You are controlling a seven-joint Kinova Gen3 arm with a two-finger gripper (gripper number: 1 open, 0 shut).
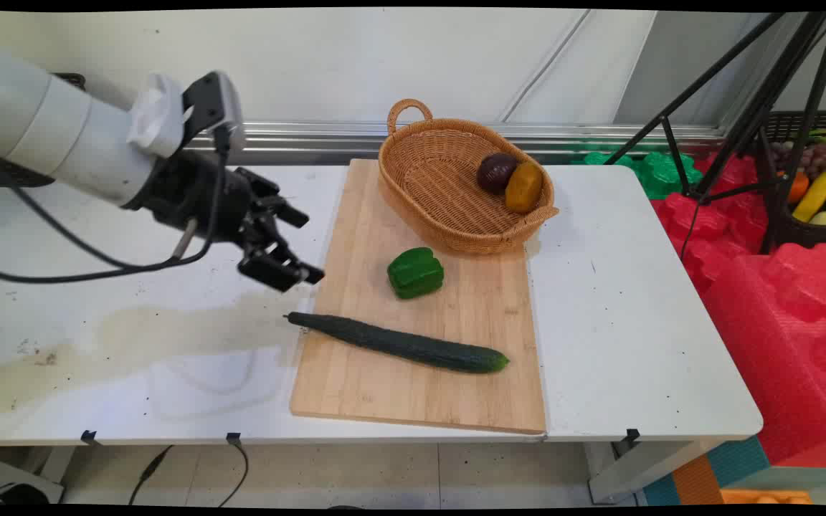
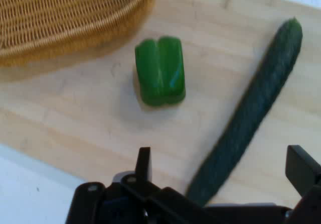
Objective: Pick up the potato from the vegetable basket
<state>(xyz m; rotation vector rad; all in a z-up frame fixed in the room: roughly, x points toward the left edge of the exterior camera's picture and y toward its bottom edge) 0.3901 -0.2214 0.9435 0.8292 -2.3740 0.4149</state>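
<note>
Nearest you, the cucumber (image 1: pixel 399 344) looks stiff, slick and light, so take it mid-length; your gripper (image 1: pixel 298 247) hovers wide open, holding nothing.

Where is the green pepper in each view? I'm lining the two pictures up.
Main view: the green pepper lies mid-picture on the cutting board, between the basket and the cucumber.
Hand view: the pepper sits upper centre, below the basket, left of the cucumber.
Shared landmark: the cucumber.
</note>
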